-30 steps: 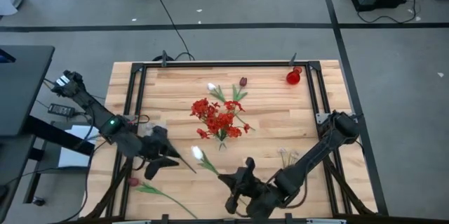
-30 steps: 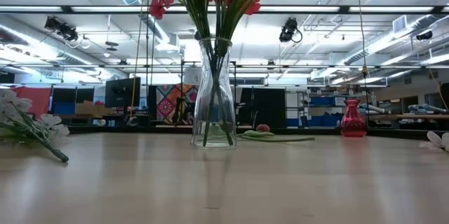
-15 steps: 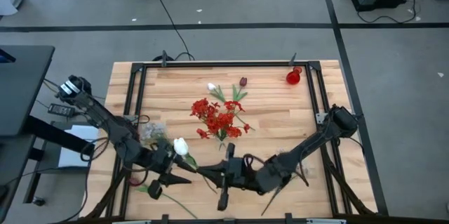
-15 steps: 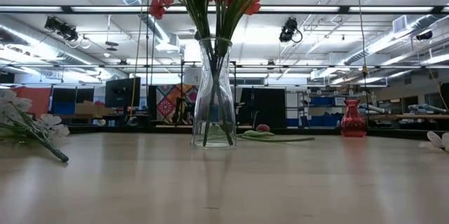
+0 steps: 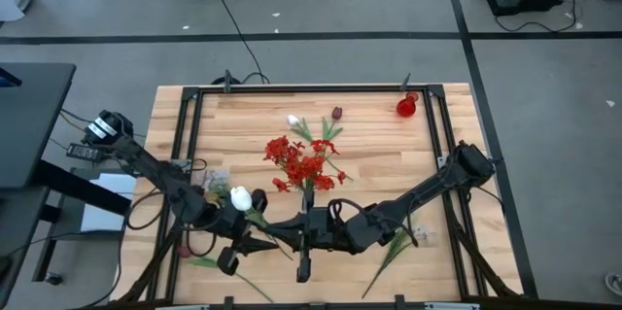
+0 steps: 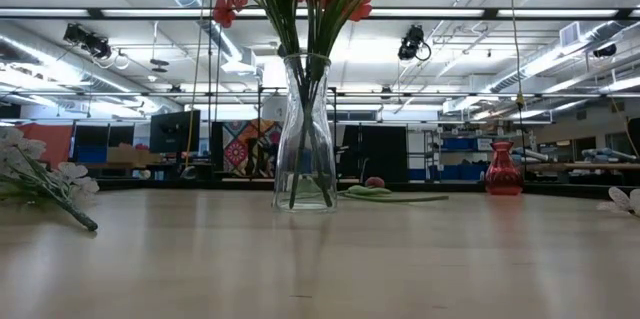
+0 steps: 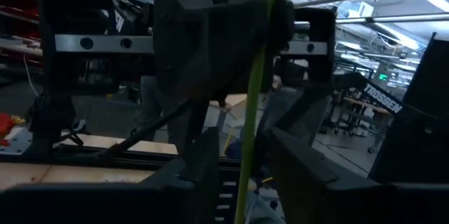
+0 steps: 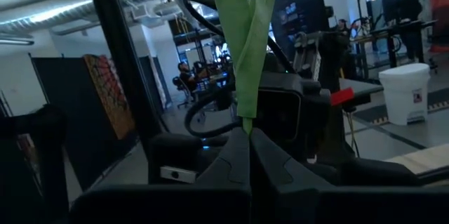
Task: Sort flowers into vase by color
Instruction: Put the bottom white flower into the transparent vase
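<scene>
Handover of a white-bud flower near the front edge of the table. The right gripper (image 5: 303, 235), reaching in from the right, has its fingers (image 8: 242, 155) pressed together on the green stem (image 8: 247, 62) of the flower, as its wrist view shows. The left gripper (image 5: 236, 244) faces it from the left; in the left wrist view the stem (image 7: 252, 90) runs between that gripper's spread fingers (image 7: 302, 164), which stand apart and do not visibly press it. The white bud (image 5: 239, 196) sits raised just beside the left gripper, toward the table's near left.

Farther off, at the table's centre, the clear vase (image 6: 305, 134) holds the red blossoms (image 5: 303, 164). A second white bud (image 5: 293, 120) and a dark maroon bud (image 5: 336, 113) lie beyond it, toward the far edge. A small red vase (image 5: 406, 106) stands at the far right. A pale spray (image 6: 45, 179) lies at the left in the low view, and another maroon bud on its stem (image 5: 209, 261) lies at the near left corner.

Handling, as judged: the stem is light, thin and springy, likely to bend or swivel under the bud's weight. A hold on bare stem, below the leaves and clear of the bud, seems best; a grip near the tip would let it droop.
</scene>
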`<state>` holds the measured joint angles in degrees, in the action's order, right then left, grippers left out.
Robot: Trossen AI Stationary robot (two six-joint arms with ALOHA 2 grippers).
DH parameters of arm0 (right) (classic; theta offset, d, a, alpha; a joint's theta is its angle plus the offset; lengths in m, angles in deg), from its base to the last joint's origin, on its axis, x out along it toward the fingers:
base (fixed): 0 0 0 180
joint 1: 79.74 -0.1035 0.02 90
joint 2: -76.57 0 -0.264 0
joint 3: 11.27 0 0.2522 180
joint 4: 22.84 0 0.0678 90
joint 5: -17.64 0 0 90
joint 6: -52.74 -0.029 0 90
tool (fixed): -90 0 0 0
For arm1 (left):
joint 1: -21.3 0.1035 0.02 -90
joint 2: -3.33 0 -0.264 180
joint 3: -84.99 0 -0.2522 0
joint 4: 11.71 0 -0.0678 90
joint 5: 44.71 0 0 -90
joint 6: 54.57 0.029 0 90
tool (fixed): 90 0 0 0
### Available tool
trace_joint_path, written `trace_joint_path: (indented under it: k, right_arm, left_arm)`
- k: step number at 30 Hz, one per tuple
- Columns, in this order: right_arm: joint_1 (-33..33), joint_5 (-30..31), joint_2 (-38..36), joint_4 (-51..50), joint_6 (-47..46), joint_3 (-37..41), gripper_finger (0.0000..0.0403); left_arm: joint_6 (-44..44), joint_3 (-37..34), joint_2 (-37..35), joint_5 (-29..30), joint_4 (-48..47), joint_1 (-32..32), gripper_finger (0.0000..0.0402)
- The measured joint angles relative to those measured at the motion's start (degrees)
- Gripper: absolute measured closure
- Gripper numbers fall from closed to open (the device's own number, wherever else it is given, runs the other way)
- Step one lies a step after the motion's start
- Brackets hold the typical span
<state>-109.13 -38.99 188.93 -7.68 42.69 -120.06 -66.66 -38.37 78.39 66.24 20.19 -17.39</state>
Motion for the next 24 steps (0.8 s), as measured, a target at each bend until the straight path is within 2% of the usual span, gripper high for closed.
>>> trace_joint_path:
  k: [4, 5, 9, 14, 18, 24]
  right_arm:
    - [-0.1, 0.0, 0.0, -0.5, 0.2, 0.0, 0.0385]
    - [0.0, 0.0, 0.0, -0.6, 0.2, 0.0, 0.0379]
    - [-0.1, 0.1, -0.1, -1.3, 0.2, 0.0, 0.0353]
    - [-0.2, -0.4, -1.4, -9.5, -6.0, 0.0, 0.0314]
    - [-0.1, -3.4, -2.0, -12.7, -8.8, 0.0, 0.0285]
    - [0.9, -5.0, -2.0, -14.8, -13.0, 0.0, 0.0274]
  left_arm:
    - [1.2, 0.0, 0.0, -0.2, -0.8, -0.4, 0.0379]
    - [1.0, 0.0, 0.0, -0.2, -1.1, -0.4, 0.0387]
    - [-1.1, 0.0, -0.2, -0.2, -3.6, -0.4, 0.0395]
    - [-8.3, 0.0, -2.9, -0.9, -14.7, -0.6, 0.0398]
    - [-11.7, 0.0, -4.1, -3.0, -21.4, -0.8, 0.0399]
    - [-13.9, 0.0, -4.0, -3.8, -24.7, -1.2, 0.04]
